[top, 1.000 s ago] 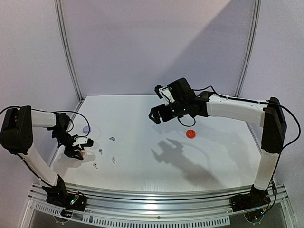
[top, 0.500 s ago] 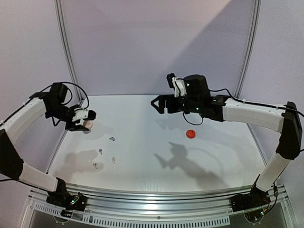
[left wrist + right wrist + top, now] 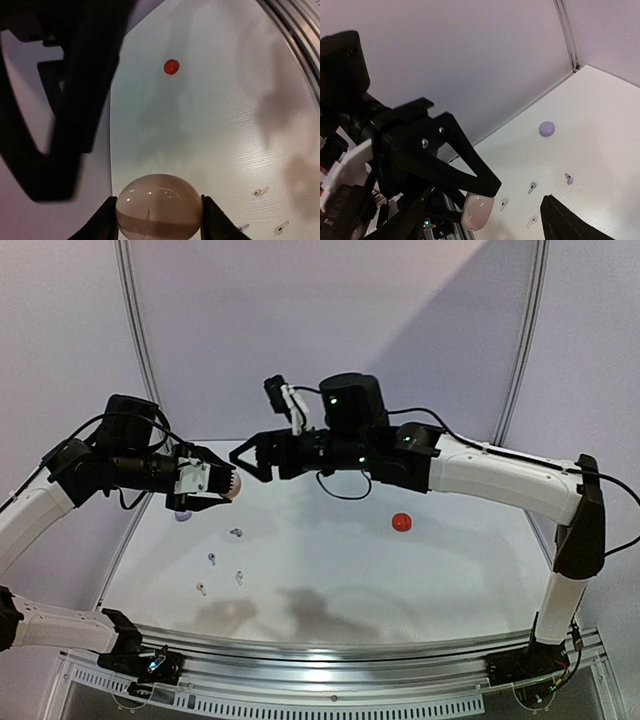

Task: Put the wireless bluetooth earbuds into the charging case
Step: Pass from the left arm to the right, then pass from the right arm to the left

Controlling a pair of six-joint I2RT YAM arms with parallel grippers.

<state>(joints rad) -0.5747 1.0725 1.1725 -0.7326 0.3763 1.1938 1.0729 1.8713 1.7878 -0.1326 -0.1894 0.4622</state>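
Left claw [image 3: 220,488] grips a round pale pink case [image 3: 159,205] aloft, right claw [image 3: 240,464] gaping beside it, earbuds [image 3: 236,532] on the table [image 3: 450,570] below.

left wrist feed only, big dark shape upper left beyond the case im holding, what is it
Observer: That is the right gripper, jaws open, up in the air and facing the pale round case that the left gripper holds.
Operator: any other case outside my frame
Observer: Yes, a lilac round case lies on the table at its far left, just below the raised left gripper in the top view.
Operator: i see three earbuds, that all
Observer: No, the top view shows four, lying loose on the left part of the table.
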